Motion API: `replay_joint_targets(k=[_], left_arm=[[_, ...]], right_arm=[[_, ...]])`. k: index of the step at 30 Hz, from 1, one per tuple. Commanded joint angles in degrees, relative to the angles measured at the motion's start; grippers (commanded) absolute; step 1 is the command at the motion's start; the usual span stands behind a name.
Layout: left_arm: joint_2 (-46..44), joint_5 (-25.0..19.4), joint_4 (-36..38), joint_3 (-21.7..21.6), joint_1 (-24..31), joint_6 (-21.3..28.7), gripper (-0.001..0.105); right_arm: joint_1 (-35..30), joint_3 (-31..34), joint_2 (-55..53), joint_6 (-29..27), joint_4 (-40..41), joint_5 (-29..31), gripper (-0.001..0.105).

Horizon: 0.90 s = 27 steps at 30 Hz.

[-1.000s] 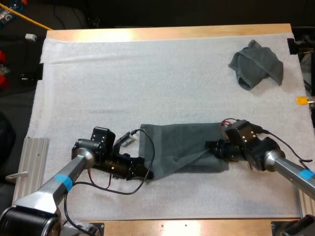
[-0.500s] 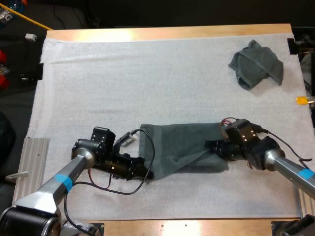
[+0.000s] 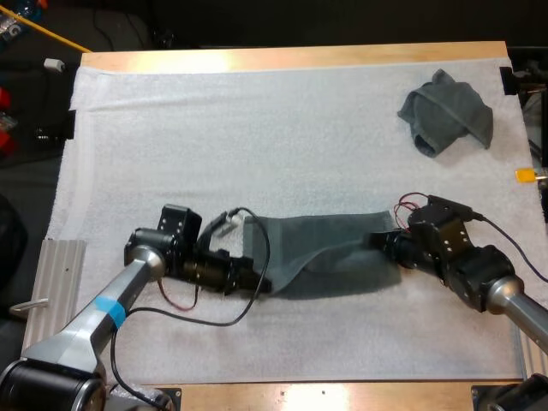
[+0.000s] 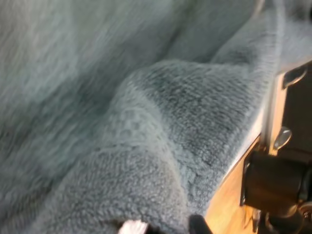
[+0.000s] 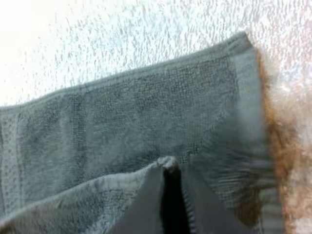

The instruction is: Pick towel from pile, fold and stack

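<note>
Two ends of towel (image 3: 325, 253) held | left fingers (image 3: 259, 283) pinch left end | right fingers (image 3: 382, 242) pinch right end

— What colour is the towel (image 3: 330, 253)?
— Dark grey-green, no print. In the right wrist view its (image 5: 136, 107) weave shows as a fine grid, with a smoother band of the same colour along the edge.
— And the crumpled towel (image 3: 447, 111)?
— The same plain grey-green.
— What about the mat (image 3: 257, 137)?
— White, with a fine speckled grain. The table (image 3: 300, 56) around it is pale, orange-brown wood.
— And the robot?
— Its left gripper (image 3: 259, 285) and right gripper (image 3: 379, 242) are black. The left arm (image 3: 81, 330) is silver-grey with one bright blue band.
</note>
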Motion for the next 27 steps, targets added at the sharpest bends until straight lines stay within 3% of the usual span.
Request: replay_joint_targets(k=[1, 8, 15, 22, 27], left_arm=[[-0.04, 0.83, 0.22, -1.0, -0.09, 0.14, 0.0], [-0.04, -1.25, -3.33, -3.86, -0.09, -1.31, 0.0], [-0.04, -9.09, -12.66, -4.79, 0.25, -7.05, 0.0], [-0.04, -16.56, -13.75, -4.67, 0.58, -8.07, 0.0], [-0.04, -17.18, -13.75, -4.67, 0.58, -8.07, 0.0]], right_arm=[[-0.15, -0.19, -0.43, -0.27, 1.75, 0.49, 0.0], [-0.15, 0.1, -0.43, -0.71, 5.2, 6.68, 0.0], [-0.15, 0.1, -0.43, -0.71, 0.95, 11.85, 0.0], [-0.15, 0.1, 1.65, -0.61, -3.41, 11.94, 0.0], [-0.15, 0.1, 4.86, -0.61, -5.58, 9.2, 0.0]])
